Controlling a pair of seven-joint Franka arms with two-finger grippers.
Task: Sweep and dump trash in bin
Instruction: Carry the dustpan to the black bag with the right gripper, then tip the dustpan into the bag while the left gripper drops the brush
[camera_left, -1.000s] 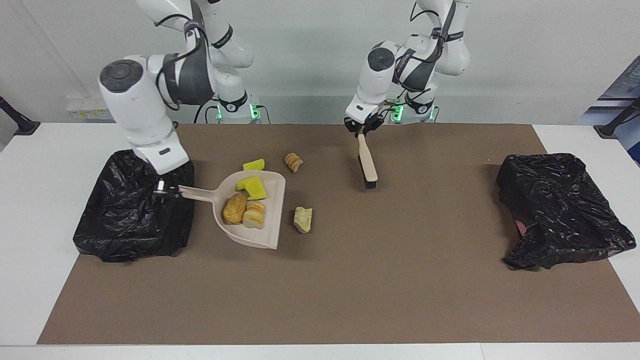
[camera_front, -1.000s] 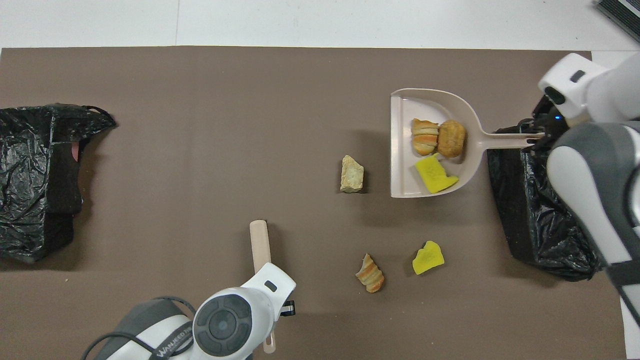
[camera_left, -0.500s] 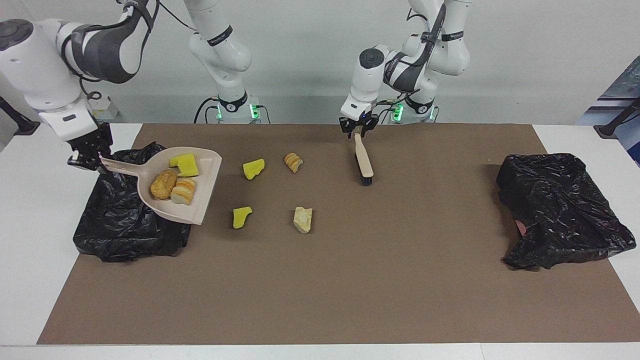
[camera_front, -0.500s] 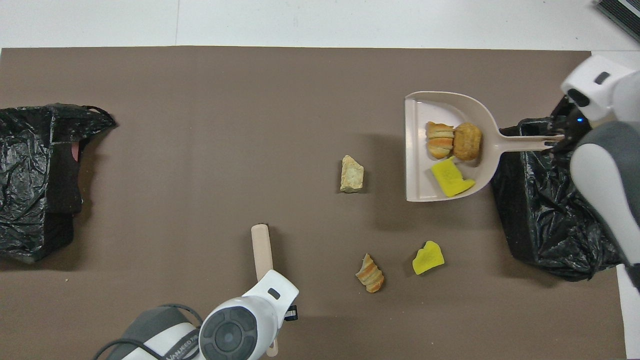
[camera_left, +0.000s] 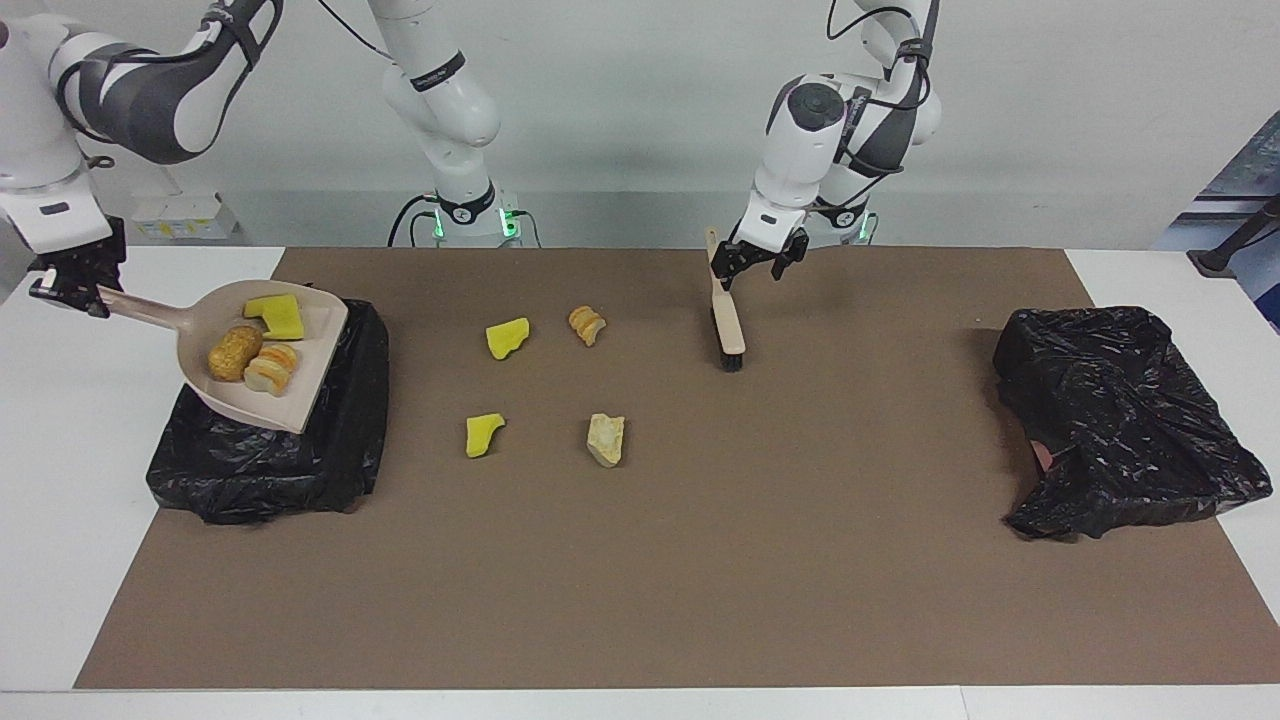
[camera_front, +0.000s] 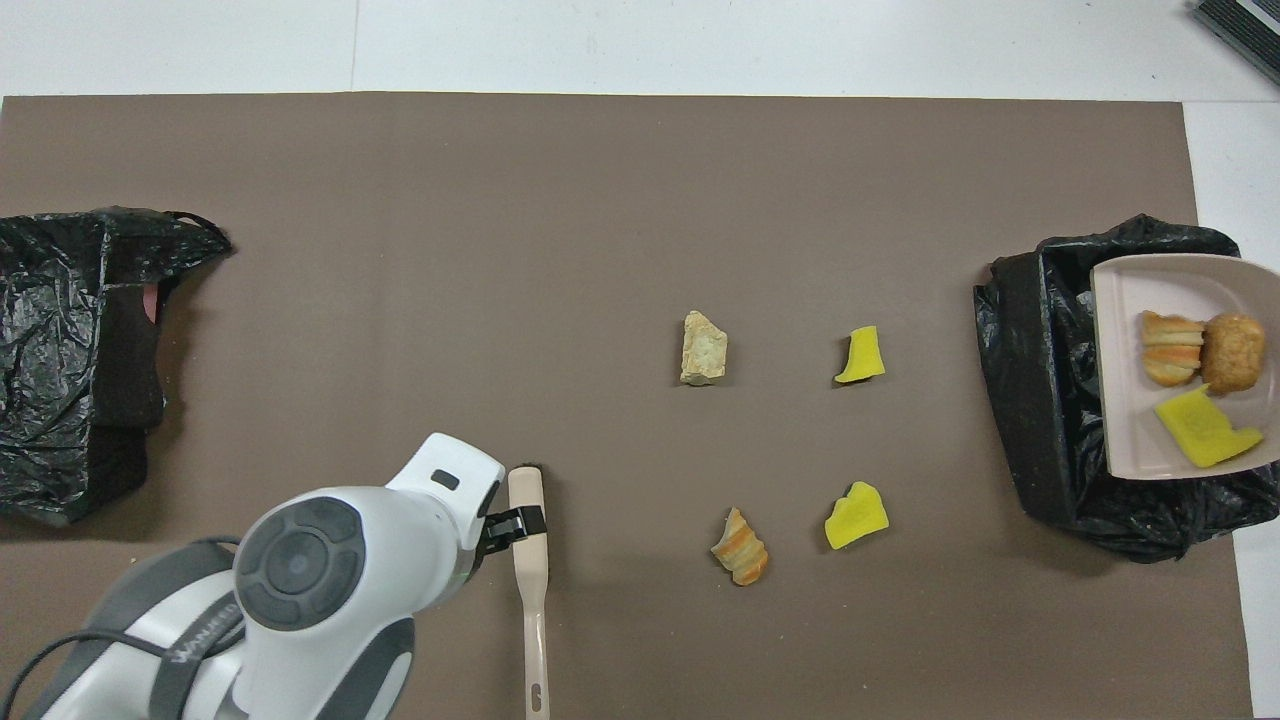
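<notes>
- Trash is split two ways, operator: three pieces ride in the dustpan (camera_left: 262, 365), four lie loose on the brown mat (camera_left: 700, 560) covering the desk (camera_left: 60, 600).
- Your right gripper (camera_left: 68, 288) has its fingers clamped on the dustpan handle, holding the pan up, tilted, over the black bin (camera_left: 270, 460) at the right arm's end of the desk.
- In the pan you've got a yellow sponge (camera_left: 277, 314), a brown roll (camera_left: 234, 352) and a striped roll (camera_left: 270, 368), all well clear of those fingers, down at the pan's scoop end.
- Loose on the mat: a yellow chunk (camera_left: 507, 337) and a striped piece (camera_left: 587, 324) nearer the robots, another yellow chunk (camera_left: 483, 434) and a pale rock-like lump (camera_left: 606, 439) farther out.
- Your left gripper (camera_left: 762, 258) stands with fingers wide, just beside the brush (camera_left: 727, 318), gripping nothing.
- The brush rests on the mat, bristles down, handle leaning toward the robots.
- None of the loose trash touches the brush; the striped piece is the nearest.
- A second black bin (camera_left: 1120, 420) sits at the left arm's end.
</notes>
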